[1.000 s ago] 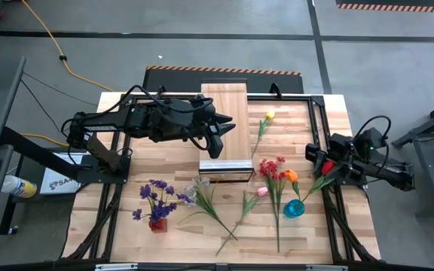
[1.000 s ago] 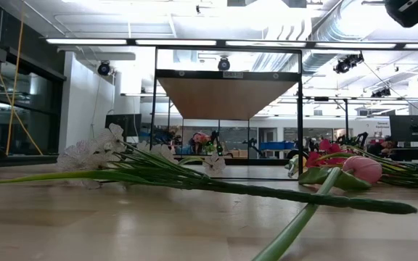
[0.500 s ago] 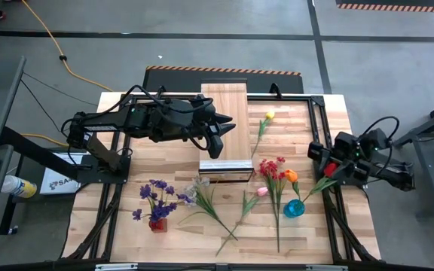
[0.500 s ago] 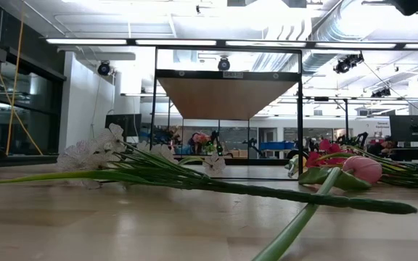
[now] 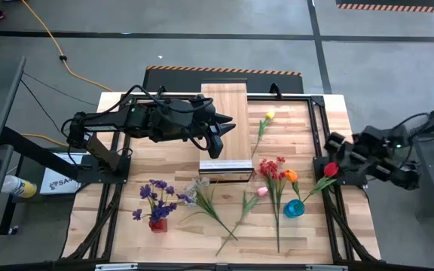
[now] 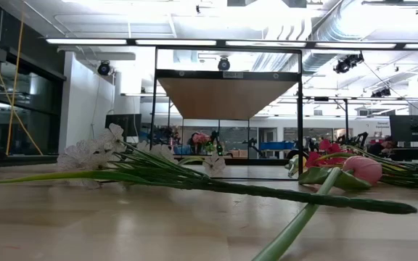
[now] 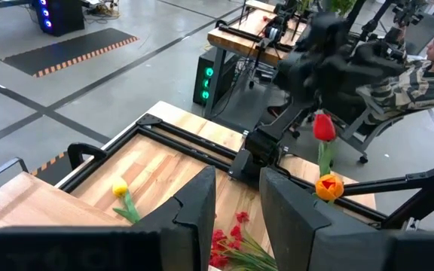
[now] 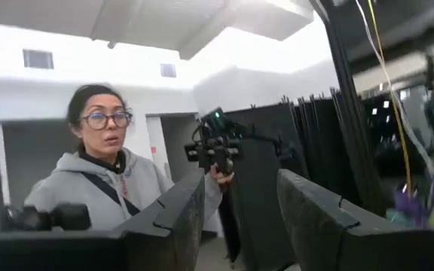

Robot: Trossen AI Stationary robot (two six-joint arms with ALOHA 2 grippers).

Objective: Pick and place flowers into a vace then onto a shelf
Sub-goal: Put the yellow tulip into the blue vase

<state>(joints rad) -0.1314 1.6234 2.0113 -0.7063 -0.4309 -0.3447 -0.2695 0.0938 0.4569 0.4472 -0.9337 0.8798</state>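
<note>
The red tulip [image 5: 328,170] leans up out of the blue vase [image 5: 294,208], its stem slanting toward the right edge; it also shows in the left wrist view [image 7: 323,126]. The orange tulip [image 5: 291,175] seems to stand in the same vase. My right gripper [image 5: 340,156] is open just right of the red bloom, with nothing between its fingers [image 8: 239,218]. My left gripper [image 5: 222,132] waits open above the pale wood shelf [image 5: 224,102]. Purple sprays [image 5: 157,197] stand in a red vase [image 5: 157,223].
A yellow tulip [image 5: 269,116], a red spray [image 5: 271,167], a pink tulip [image 5: 262,191] and a white spray [image 5: 198,188] lie flat on the slatted tabletop. The shelf's metallic strip [image 5: 226,165] faces the near side. A person [image 8: 100,173] is in the room beyond.
My right gripper has drawn back from the red tulip toward the table's right edge and risen out of the low view's top. The red tulip has kept its place, leaning from the blue vase.
</note>
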